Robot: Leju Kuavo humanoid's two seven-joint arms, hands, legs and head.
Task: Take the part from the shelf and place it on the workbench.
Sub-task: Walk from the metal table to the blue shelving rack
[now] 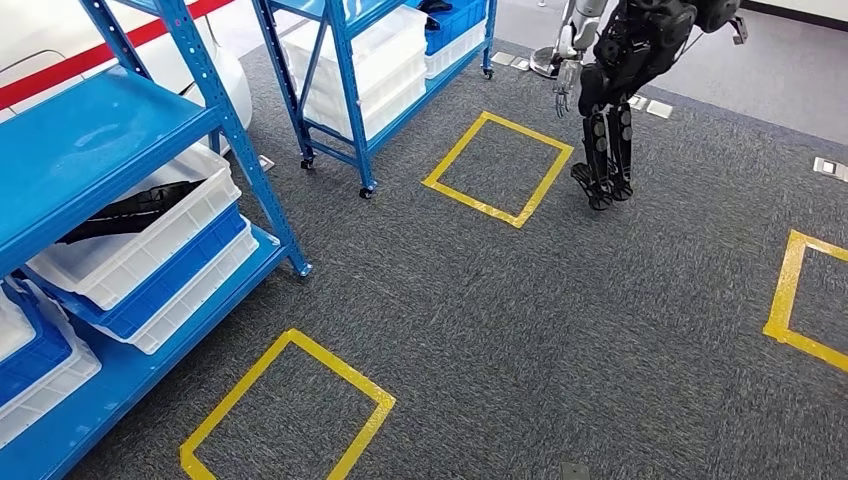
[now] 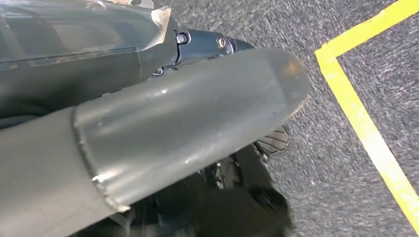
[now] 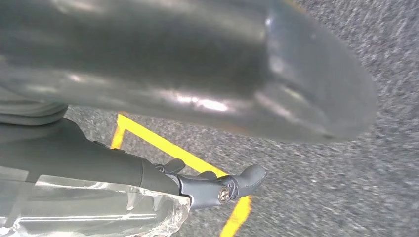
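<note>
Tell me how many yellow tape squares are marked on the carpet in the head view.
3. One lies near the close blue shelf, one lies by the far shelf, and one is cut off at the right edge. More may lie outside the picture.

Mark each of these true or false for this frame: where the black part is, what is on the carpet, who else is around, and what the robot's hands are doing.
1. A black part lies in a white bin on the near blue shelf. True.
2. The yellow tape squares on the carpet are each filled with a bin. False: bare carpet lies inside them.
3. Another humanoid robot stands beyond the far yellow square. True.
4. The left hand holds the black part. False: it hangs over the carpet with nothing visibly in it.
5. The right hand rests on a workbench. False: carpet and yellow tape lie behind it.
</note>
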